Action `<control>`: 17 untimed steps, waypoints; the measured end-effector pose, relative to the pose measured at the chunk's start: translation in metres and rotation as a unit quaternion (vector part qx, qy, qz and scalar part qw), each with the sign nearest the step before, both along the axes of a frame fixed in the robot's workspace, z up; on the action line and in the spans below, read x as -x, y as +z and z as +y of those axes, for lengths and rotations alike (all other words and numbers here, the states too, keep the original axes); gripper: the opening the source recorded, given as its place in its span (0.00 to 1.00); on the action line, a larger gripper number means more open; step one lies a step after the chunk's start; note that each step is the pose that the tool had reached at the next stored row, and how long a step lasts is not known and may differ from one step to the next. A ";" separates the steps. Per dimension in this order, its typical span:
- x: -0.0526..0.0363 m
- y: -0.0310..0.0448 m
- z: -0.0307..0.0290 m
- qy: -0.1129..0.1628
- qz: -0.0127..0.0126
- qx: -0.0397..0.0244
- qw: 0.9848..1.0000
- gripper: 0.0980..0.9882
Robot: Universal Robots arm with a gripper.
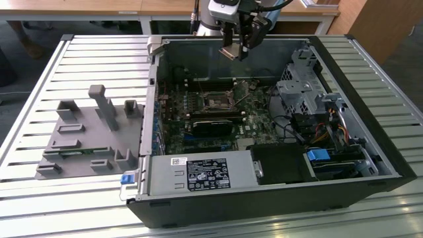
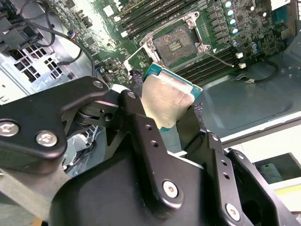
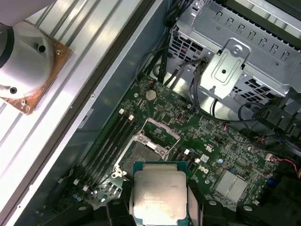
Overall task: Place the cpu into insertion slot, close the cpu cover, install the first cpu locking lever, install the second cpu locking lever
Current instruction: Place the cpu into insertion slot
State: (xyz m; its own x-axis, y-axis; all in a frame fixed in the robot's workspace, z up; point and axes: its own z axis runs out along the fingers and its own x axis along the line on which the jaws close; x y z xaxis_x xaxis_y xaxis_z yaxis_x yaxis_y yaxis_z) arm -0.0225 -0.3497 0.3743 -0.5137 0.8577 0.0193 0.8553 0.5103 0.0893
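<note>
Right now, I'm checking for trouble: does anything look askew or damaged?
Nothing stands out. The gripper holds the cpu by two edges above the board, and the insertion slot lies open and empty.

Pincer (image 2: 167,101) clenched, arm (image 1: 217,11) aloft

The gripper (image 2: 165,105) clamps the cpu (image 2: 168,95) by two opposite edges, silver face tilted, over the green motherboard (image 2: 221,29). Beyond it the insertion slot (image 2: 175,43) lies uncovered between long black memory slots (image 2: 146,14).
</note>
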 end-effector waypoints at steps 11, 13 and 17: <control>0.0000 -0.0003 0.0000 -0.027 0.000 0.000 1.000 0.50; 0.0000 -0.0006 0.0000 -0.036 0.000 0.000 0.999 0.50; 0.0000 -0.0015 0.0000 -0.067 0.000 0.000 0.998 0.50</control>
State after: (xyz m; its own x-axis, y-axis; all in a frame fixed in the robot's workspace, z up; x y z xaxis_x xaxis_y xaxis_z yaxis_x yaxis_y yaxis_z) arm -0.0225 -0.3497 0.3728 -0.3937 0.9190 0.0194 0.9162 0.3906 0.0894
